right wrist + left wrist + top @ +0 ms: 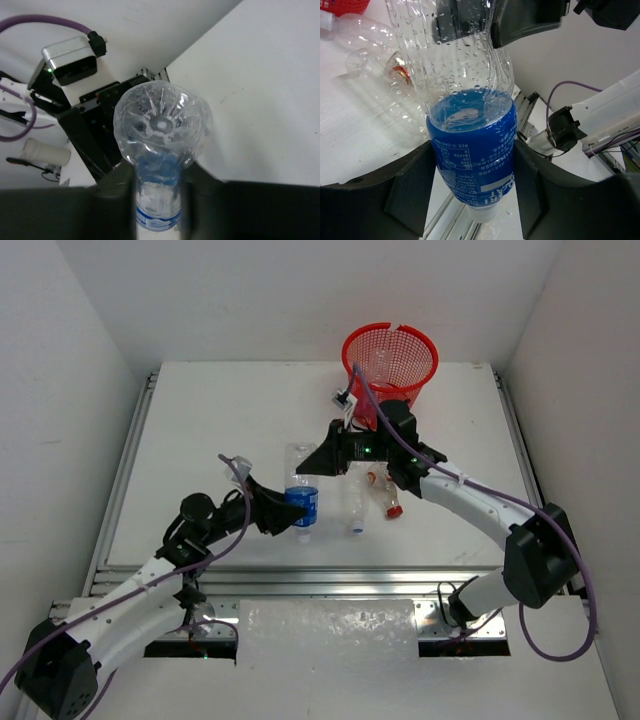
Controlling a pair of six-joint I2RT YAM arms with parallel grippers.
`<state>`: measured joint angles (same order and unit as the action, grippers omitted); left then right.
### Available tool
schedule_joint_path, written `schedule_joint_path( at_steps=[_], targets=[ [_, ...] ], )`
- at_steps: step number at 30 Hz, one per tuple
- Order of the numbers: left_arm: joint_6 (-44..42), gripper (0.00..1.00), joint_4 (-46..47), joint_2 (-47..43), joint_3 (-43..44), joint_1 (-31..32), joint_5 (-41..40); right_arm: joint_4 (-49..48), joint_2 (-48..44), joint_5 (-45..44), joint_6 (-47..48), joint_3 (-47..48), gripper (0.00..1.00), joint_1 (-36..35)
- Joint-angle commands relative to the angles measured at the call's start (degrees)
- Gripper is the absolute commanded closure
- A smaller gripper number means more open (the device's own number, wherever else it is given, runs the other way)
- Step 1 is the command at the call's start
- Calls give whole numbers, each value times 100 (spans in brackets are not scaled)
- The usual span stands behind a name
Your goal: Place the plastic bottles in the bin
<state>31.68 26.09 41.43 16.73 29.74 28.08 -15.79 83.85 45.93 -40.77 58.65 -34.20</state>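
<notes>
Step looks like a handover: blue-labelled bottle [300, 502], over the counter [200, 440] short of the bin [400, 370], is pinched at its label by my left gripper [475, 185] and at its clear end by my right gripper [157, 195]; next, left should release.

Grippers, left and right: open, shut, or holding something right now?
Left gripper: shut on the blue-label bottle, around its label.
Right gripper: shut on the same bottle, on its clear part.
</notes>
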Motion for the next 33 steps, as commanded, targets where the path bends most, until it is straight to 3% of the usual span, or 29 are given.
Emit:
schedule_joint_path(
  at_steps=[1, 2, 3, 4, 6, 9, 13, 17, 18, 22, 30, 31, 32, 33],
  targets=[
    [-127, 73, 12, -56, 409, 50, -29, -170, 70, 443, 25, 304, 98, -35],
    [-127, 56, -163, -73, 471, 50, -135, -126, 78, 408, 60, 322, 100, -8],
    [-40, 21, -452, -135, 680, 50, -614, -74, 26, 129, 104, 340, 100, 70],
    [4, 2, -1125, -153, 839, 59, -889, 49, -26, -82, 148, 340, 100, 132],
    [214, 0, -2050, -162, 1390, 59, -1869, 268, -210, -583, 236, 418, 100, 447],
    [671, 0, -4770, -74, 2181, 59, -3503, 934, -448, -1828, 482, 760, 100, 965],
    [480, 0, -6051, -205, 2686, 50, -4170, 1533, -423, -3453, 1281, 1594, 100, 1327],
    [-134, 0, -5809, -669, 2722, 67, -3250, 1729, 95, -4974, 1983, 2606, 100, 1661],
    [-188, 0, -5634, -741, 2556, 59, -2882, 1642, 218, -5363, 2221, 2886, 100, 1697],
    [-189, 0, -5360, -812, 2343, 59, -2650, 747, 877, -6797, 3371, 3406, 100, 1811],
    [-206, 0, -5316, -741, 2300, 50, -2553, 568, 2731, -6545, 3919, 4970, 98, 2250],
    [-206, 0, -5307, -768, 2300, 59, -2553, 586, 2855, -6501, 3945, 5059, 92, 2303],
    [-206, 0, -5272, -785, 2273, 59, -2535, 612, 3091, -6474, 3946, 5251, 52, 2321],
    [-215, 0, -5263, -786, 2273, 50, -2509, 752, 3180, -6404, 3946, 5340, 24, 2330]
  ],
)
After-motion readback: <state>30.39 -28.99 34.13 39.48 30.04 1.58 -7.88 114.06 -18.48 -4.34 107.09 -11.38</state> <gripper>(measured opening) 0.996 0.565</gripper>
